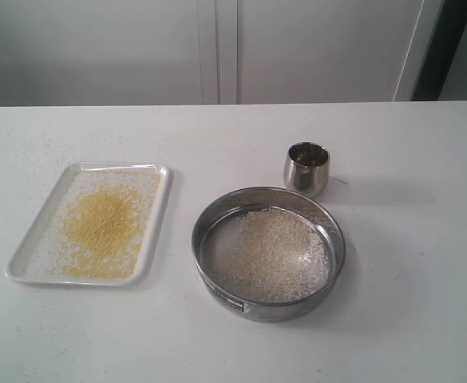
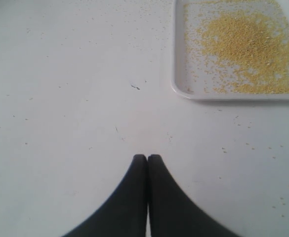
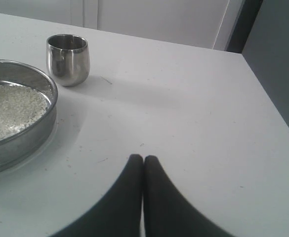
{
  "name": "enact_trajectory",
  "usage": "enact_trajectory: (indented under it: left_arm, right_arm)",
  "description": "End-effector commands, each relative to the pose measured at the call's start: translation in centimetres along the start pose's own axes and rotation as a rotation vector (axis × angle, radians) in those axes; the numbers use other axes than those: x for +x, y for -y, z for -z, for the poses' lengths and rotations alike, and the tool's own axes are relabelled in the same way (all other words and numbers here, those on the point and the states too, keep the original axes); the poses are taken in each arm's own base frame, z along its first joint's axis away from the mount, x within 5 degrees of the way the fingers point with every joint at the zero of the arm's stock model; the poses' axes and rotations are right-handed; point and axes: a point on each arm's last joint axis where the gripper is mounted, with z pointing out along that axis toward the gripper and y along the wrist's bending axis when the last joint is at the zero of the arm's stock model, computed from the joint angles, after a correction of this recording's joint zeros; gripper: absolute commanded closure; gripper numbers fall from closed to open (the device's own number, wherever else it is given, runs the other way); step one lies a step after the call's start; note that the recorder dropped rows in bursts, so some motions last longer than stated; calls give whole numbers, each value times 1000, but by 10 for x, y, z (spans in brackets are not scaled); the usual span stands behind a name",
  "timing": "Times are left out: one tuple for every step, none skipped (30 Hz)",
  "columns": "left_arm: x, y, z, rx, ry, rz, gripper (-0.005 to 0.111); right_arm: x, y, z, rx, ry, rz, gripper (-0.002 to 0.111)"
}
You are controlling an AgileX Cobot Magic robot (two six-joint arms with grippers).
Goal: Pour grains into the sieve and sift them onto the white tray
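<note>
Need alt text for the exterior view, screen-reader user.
On a white table, a white tray strewn with fine yellow grains sits left of a round steel sieve holding coarser whitish grains. A small steel cup stands just behind the sieve. No robot arm shows.

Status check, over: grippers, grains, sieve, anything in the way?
Left gripper shut, right gripper shut, both empty. Yellow grains on white tray; coarse grains in sieve. Steel cup beside sieve, nothing blocking.

Seemingly a lab — bare white table (image 1: 401, 319), labelled steel sieve (image 1: 285, 310), plain panels (image 1: 97, 48).
</note>
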Motion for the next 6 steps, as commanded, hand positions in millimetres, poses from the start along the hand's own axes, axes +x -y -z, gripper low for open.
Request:
enact_trajectory:
  left_arm:
    - [2, 0, -1, 6, -8, -2, 107]
    - [2, 0, -1, 6, -8, -2, 107]
    - [2, 0, -1, 6, -8, -2, 107]
    - [2, 0, -1, 6, -8, -2, 107]
    - [2, 0, -1, 6, -8, -2, 107]
    - [2, 0, -1, 6, -8, -2, 107]
  right_arm:
    - [1, 0, 0, 5, -1, 0, 108]
    - [1, 0, 0, 5, -1, 0, 108]
    - [1, 0, 0, 5, -1, 0, 108]
    - [1, 0, 0, 5, -1, 0, 108]
    - [1, 0, 0, 5, -1, 0, 108]
    - [1, 0, 0, 5, -1, 0, 108]
